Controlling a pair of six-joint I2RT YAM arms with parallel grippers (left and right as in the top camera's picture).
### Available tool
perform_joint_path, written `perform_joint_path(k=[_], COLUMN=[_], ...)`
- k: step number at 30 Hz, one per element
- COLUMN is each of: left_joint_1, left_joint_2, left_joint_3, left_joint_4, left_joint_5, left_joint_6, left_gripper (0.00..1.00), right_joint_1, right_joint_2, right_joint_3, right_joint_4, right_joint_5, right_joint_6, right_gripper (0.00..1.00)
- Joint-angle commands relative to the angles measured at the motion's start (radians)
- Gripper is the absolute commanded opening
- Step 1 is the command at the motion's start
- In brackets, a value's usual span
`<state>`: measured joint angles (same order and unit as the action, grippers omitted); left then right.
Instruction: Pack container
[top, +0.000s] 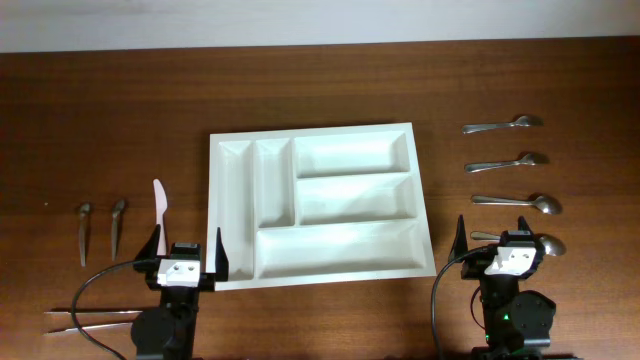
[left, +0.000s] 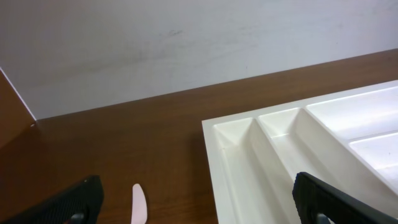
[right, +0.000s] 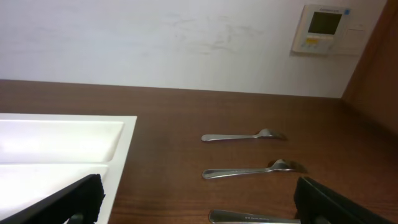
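The left gripper (top: 189, 240) and the right gripper (top: 493, 232) stand wide open, holding nothing (each near one front corner of the white container (top: 310, 134)), spoons (top: 505, 125) lying to its right.

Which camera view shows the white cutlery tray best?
The overhead view: the whole container lies in frame, all five empty compartments visible. The left wrist view shows only its far left corner with the two narrow compartments; the right wrist view shows only its far right corner.
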<state>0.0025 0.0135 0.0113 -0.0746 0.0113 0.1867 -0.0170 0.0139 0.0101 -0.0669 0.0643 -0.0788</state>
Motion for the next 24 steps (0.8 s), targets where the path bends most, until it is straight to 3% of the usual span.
perform_joint_path(k=[1,4,8,11,14,19,24], left_joint_1=[0.004,0.004,0.004,0.004,0.004,0.004,0.004], left_joint_2=[-0.008,-0.008,-0.008,-0.008,-0.008,-0.008,-0.008], left_joint_3=[-0.003,-0.003,-0.003,-0.003,-0.003,-0.003,-0.003], left_joint_4=[-0.005,-0.006,-0.005,-0.005,-0.005,-0.006,-0.005], left_joint_5=[0.011,0.011,0.011,0.011,0.011,0.011,0.011], left_joint_6=[-0.006,-0.006,-0.006,-0.006,-0.006,-0.006,-0.006], left_gripper=[0.99,0.99,0.99,0.99,0.99,0.99,0.99], right_joint_1=[0.010,0.010,0.010,0.009,0.008,0.008,0.009], right_joint_2=[-0.010,-0.010,-0.010,-0.001,0.059,0.246,0.506], right_joint_3=[-0.005,-0.005,0.017,0.084,0.254,0.610,1.065], right_joint_4=[0.007,0.007,0.147,0.132,-0.082,-0.516,-0.896], right_joint_5=[0.019,0.020,0.024,0.089,0.137,0.190,0.049], right_joint_6=[0.006,0.047,0.088,0.087,0.098,0.291,0.317], right_gripper=[0.99,1.00,0.99,0.99,0.99,0.99,0.99])
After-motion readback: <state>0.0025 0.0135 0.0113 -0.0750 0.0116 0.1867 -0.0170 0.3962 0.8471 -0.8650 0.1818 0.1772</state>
